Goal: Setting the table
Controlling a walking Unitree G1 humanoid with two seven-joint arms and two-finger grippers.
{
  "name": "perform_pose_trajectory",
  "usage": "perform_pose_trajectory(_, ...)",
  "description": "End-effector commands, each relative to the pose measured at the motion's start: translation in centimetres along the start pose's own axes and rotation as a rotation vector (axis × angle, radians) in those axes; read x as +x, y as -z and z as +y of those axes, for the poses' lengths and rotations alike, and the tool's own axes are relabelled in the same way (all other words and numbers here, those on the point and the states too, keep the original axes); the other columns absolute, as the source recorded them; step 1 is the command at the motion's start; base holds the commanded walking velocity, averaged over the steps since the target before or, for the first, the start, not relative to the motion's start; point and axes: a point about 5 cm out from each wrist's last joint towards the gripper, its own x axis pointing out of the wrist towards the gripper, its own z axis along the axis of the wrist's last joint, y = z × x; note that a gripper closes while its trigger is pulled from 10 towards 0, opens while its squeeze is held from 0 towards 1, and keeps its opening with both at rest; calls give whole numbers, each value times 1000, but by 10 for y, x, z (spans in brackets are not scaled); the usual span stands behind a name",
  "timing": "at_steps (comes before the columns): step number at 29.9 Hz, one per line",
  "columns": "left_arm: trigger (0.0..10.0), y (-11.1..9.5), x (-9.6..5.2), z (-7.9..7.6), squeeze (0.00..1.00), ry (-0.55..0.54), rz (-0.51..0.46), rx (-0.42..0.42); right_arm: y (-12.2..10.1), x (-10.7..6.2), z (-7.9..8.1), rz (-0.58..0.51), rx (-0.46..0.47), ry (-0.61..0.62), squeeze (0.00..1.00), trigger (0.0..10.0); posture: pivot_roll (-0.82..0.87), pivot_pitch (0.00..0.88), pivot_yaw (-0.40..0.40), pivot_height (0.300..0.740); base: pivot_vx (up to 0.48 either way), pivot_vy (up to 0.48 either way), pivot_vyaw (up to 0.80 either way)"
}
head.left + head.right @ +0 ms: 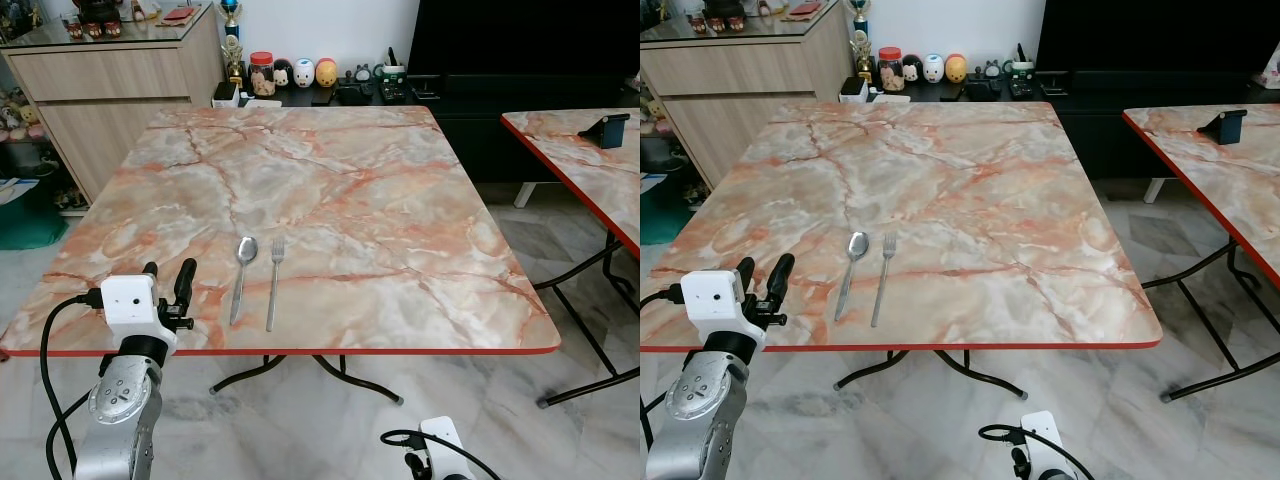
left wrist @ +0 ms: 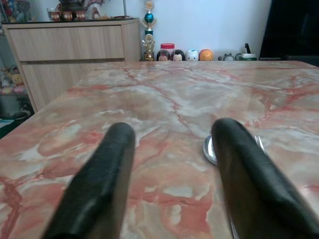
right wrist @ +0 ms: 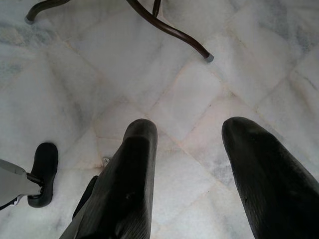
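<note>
Over the table (image 1: 400, 250) edge, left end effector (image 1: 167, 278) level, parted, empty, beside the spoon (image 1: 241, 272).

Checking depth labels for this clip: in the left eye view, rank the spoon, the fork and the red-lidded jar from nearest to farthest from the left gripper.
The left gripper hovers open over the table's near left edge.
1. Spoon, just to the gripper's right.
2. Fork, right beside the spoon, one place farther right.
3. Red-lidded jar, on the low cabinet beyond the table's far edge.
</note>
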Motion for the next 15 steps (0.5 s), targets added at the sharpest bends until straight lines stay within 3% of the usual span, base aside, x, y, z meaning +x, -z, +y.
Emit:
perform_pose_trajectory(1,10000,3,2,-2,1000,16,20,0,1,0,0,8,-1,3,0,10000,-3,0,-20,740,0,0,0)
perform_pose_trajectory(3,10000,3,2,-3,1000,19,24,-5,2,0,-1,10,-2,4,0,10000,-3,0,-20,740,0,0,0)
perform_pose_trajectory(4,10000,4,2,-3,27,21,26,-6,2,0,-1,10,-2,5,0,10000,-3,0,-20,740,0,0,0)
perform_pose_trajectory(9,10000,5,2,-5,0,29,34,-8,3,-1,-2,16,0,5,0,10000,-3,0,-21,740,0,0,0)
perform_pose_trajectory(15,10000,10,1,-3,0,20,58,-8,6,-1,-3,30,5,7,0,10000,-1,0,-22,740,0,0,-605)
